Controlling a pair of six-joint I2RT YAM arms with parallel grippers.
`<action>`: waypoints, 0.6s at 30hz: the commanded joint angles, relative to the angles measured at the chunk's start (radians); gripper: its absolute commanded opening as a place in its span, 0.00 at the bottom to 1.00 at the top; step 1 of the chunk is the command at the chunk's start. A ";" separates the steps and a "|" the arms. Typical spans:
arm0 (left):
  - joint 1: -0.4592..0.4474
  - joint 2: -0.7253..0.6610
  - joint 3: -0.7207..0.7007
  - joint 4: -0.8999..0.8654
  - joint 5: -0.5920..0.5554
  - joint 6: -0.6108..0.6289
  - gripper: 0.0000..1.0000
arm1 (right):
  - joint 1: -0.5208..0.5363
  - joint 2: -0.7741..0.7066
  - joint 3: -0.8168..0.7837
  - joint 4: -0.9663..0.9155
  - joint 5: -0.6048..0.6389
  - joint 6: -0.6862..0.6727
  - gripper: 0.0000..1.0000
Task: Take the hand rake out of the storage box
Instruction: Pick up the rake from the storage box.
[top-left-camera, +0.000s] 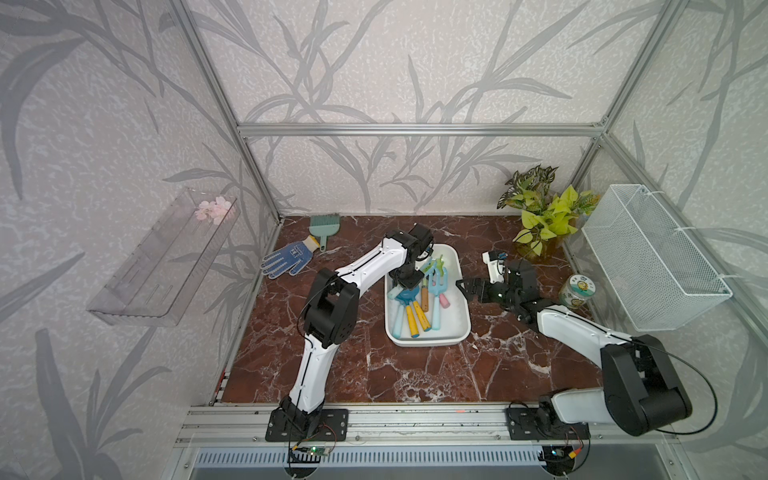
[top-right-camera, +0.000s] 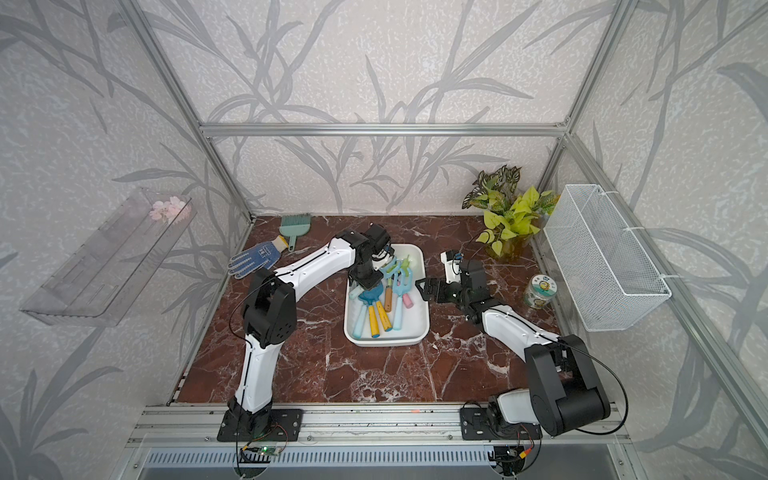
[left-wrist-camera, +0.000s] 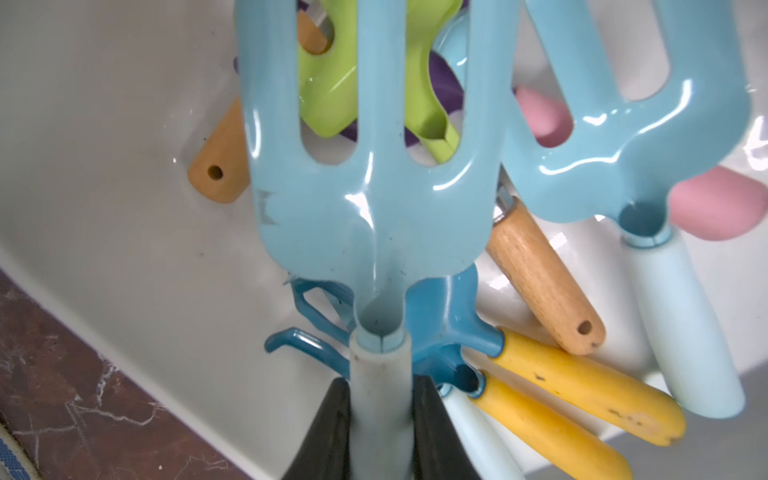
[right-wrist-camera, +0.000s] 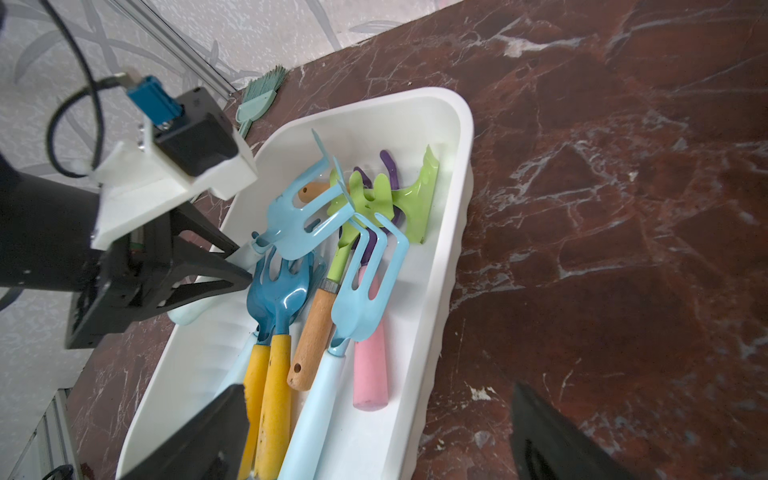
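Observation:
The white storage box (top-left-camera: 432, 341) (top-right-camera: 386, 343) sits mid-table with several hand rakes inside. My left gripper (left-wrist-camera: 380, 432) (top-left-camera: 409, 279) reaches into its far left part, shut on the pale handle of a light blue hand rake (left-wrist-camera: 365, 208) (right-wrist-camera: 299, 220). That rake's head tilts up above the other tools, still over the box (right-wrist-camera: 457, 208). Under it lie dark blue rakes with yellow handles (left-wrist-camera: 582, 386), a wooden handle (left-wrist-camera: 540, 274), another light blue rake (right-wrist-camera: 365, 291), and a pink handle. My right gripper (top-left-camera: 467, 286) (right-wrist-camera: 378, 390) hangs open at the box's right wall, holding nothing.
A blue dotted glove (top-left-camera: 286, 259) and a teal brush (top-left-camera: 324, 226) lie at the back left. A potted plant (top-left-camera: 540, 216) and a jar (top-left-camera: 577, 291) stand to the right. A wire basket (top-left-camera: 652, 257) hangs on the right wall, a clear tray (top-left-camera: 166, 266) on the left wall.

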 joint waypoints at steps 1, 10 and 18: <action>-0.004 -0.069 -0.010 -0.079 0.016 -0.060 0.16 | 0.004 -0.007 0.022 0.015 -0.004 -0.008 0.98; 0.023 -0.193 -0.097 0.053 -0.084 -0.183 0.13 | 0.004 -0.008 0.019 0.021 -0.005 -0.005 0.98; 0.128 -0.336 -0.236 0.229 -0.108 -0.317 0.12 | 0.005 0.001 0.018 0.042 -0.019 0.010 1.00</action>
